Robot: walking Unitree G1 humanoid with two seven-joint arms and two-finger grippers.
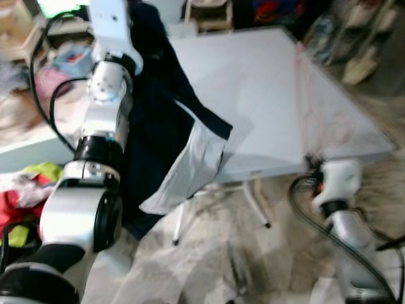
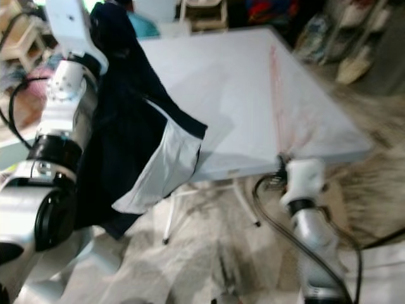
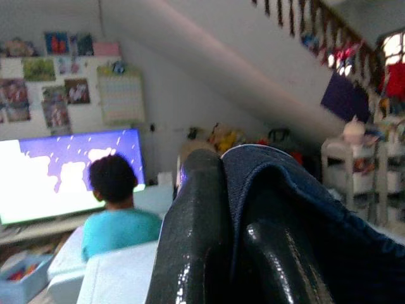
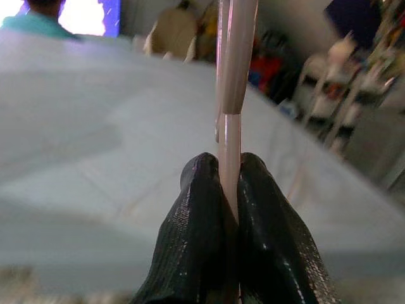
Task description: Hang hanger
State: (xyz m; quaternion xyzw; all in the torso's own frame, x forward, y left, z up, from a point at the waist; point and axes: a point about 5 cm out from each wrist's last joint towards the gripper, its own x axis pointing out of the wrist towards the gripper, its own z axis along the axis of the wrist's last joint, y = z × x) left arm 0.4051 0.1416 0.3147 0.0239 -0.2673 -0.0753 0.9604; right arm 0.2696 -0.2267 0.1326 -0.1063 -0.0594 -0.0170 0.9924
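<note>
Left gripper (image 3: 234, 253): fingers closed on dark garment (image 1: 158, 120), raised at left, draping table (image 1: 266, 95) edge. Right gripper (image 4: 229, 209): clamped on pink hanger (image 4: 231, 76) near right corner; hanger blurred, faint over tabletop.

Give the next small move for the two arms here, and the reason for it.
Probably bring the right gripper, shut on the thin pink hanger, toward the dark navy garment that the left gripper holds raised beside the white folding table. Hanger and garment are apart, so the garment is not yet on it.
</note>
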